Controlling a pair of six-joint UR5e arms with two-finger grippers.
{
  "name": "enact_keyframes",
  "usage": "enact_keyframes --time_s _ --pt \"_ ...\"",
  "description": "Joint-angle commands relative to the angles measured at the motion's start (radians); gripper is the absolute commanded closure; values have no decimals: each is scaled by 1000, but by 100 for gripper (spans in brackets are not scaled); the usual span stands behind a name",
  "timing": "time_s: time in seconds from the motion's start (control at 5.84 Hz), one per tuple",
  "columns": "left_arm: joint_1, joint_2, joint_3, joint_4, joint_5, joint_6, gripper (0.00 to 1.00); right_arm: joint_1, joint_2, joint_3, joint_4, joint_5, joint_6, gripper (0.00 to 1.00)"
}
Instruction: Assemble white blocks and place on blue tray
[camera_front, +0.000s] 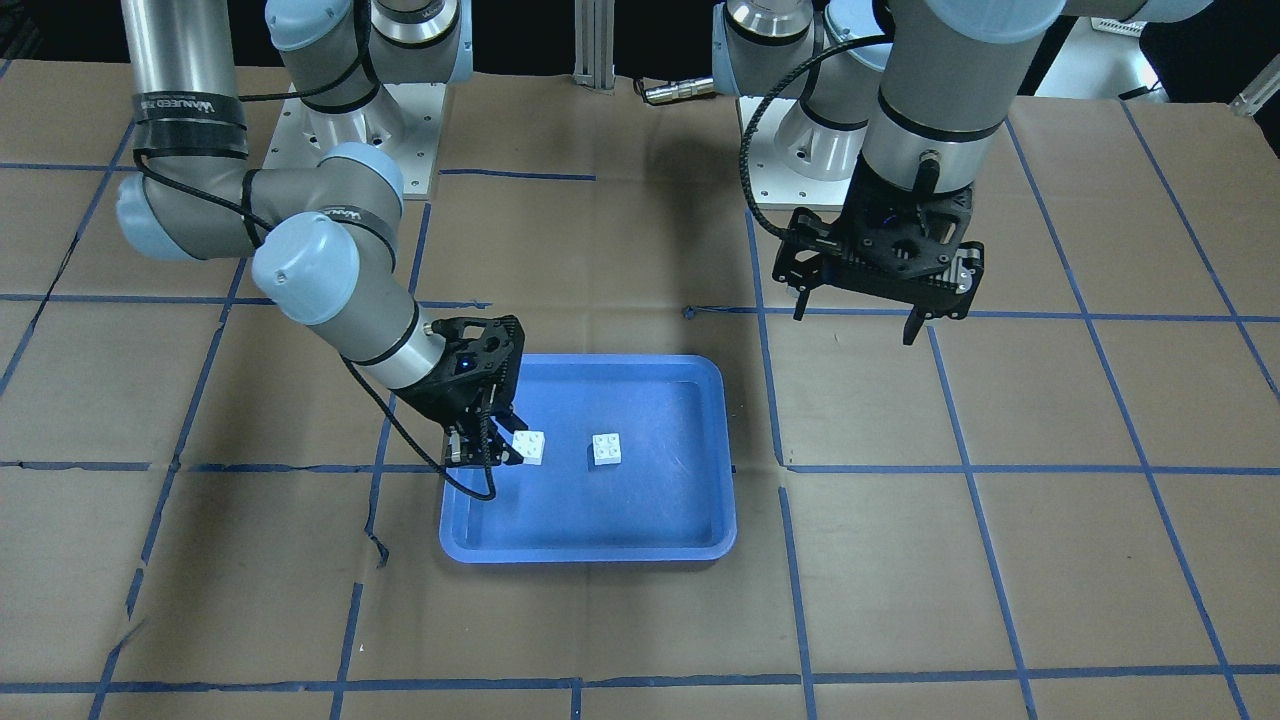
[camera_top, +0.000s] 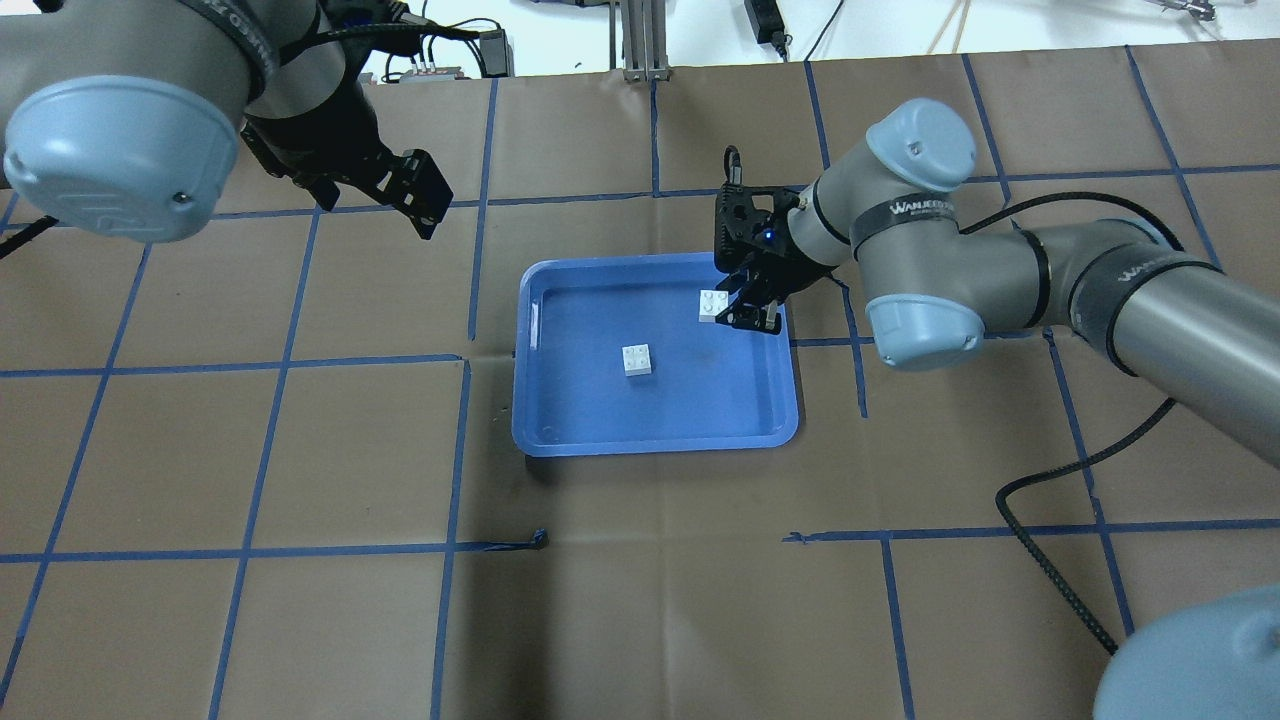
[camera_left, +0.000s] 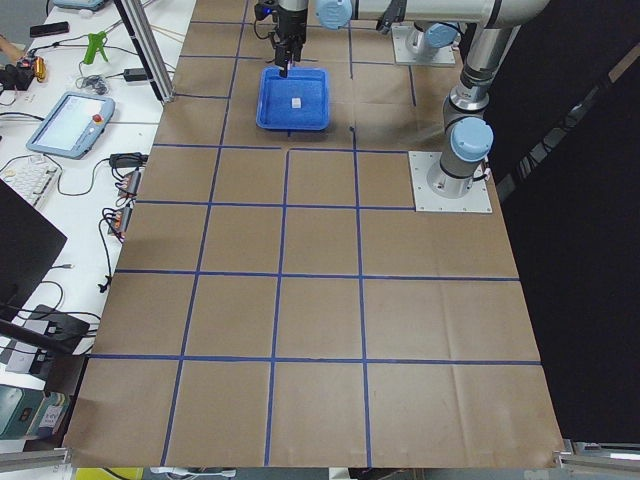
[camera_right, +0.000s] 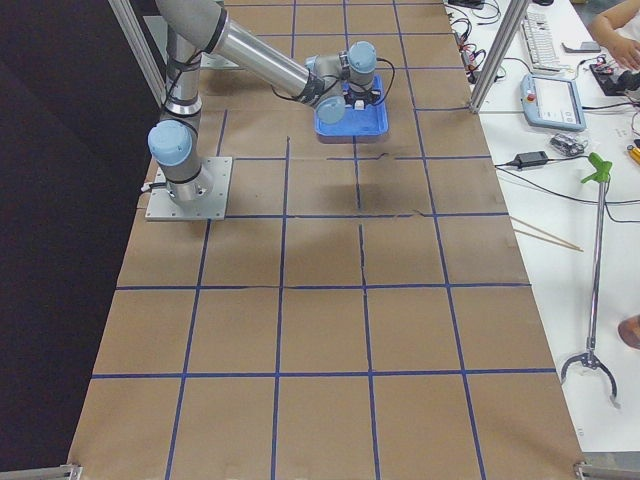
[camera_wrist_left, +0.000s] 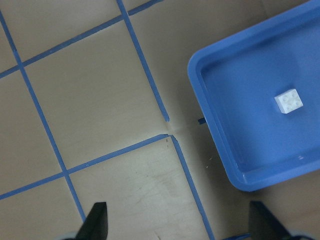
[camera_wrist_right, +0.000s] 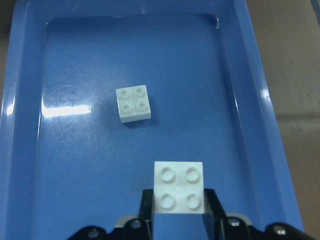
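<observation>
The blue tray (camera_front: 590, 552) lies mid-table. One white block (camera_front: 606, 448) sits studs-up on the tray floor near its middle. My right gripper (camera_front: 490, 455) is shut on the second white block (camera_front: 531, 447) and holds it low over the tray, apart from the first block. In the right wrist view the held block (camera_wrist_right: 179, 186) sits between the fingers, with the loose block (camera_wrist_right: 133, 103) farther in on the tray (camera_wrist_right: 25, 125). My left gripper (camera_front: 856, 322) is open and empty, high above the bare table beside the tray.
The table is brown paper with a grid of blue tape. The left wrist view shows the tray's corner (camera_wrist_left: 216, 140) and the loose block (camera_wrist_left: 289, 101). Both arm bases stand on white plates at the table's robot side. A bench with equipment runs along the table's side opposite the arm bases.
</observation>
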Motion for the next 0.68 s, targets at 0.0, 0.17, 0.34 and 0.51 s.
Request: enact_keyframes --time_s 0.0,0.17,0.34,0.51 --pt "39 54 -8 5 -26 -16 1 53 53 55 -156 -2 54 78" --pt "45 62 -13 8 -26 -60 1 53 83 57 -187 -2 54 78" --pt "46 63 -13 10 -26 -121 1 56 90 58 -187 0 54 78" --pt "46 65 -14 9 -26 -125 1 65 93 58 -191 0 54 78"
